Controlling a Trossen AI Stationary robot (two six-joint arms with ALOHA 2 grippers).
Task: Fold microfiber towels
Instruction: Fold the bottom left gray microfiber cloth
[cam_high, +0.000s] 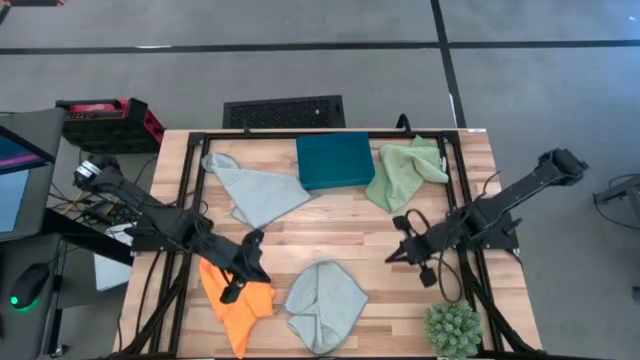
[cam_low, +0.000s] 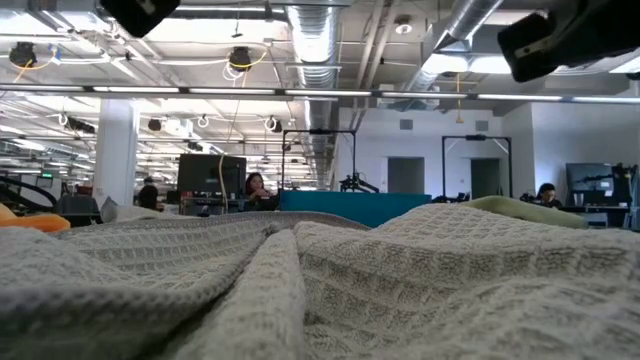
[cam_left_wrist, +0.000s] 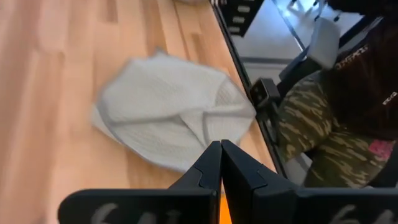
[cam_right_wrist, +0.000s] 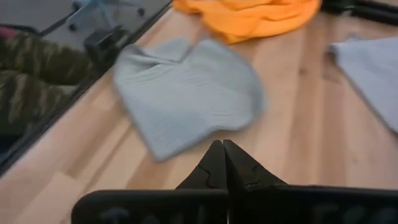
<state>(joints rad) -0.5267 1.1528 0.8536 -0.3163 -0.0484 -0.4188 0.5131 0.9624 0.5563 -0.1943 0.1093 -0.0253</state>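
While both grippers sit closed, L gripper (cam_high: 232, 292) seems over orange towel (cam_high: 240, 312), R gripper (cam_high: 393, 256) apart.

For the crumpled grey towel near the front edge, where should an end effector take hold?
Probably the grey towel at its loose corner nearest the front edge, coming from above: it lies bunched with folds, so a thin edge is easiest. The left end effector is closest, over the orange towel.

Teal box (cam_high: 334, 161) far edge; plant ball (cam_high: 453, 329) near corner.

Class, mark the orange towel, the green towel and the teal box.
orange towel (cam_high: 238, 310), high view, middle of the cloth.
green towel (cam_high: 402, 172), high view, centre of the cloth.
teal box (cam_high: 334, 160), high view, top face.
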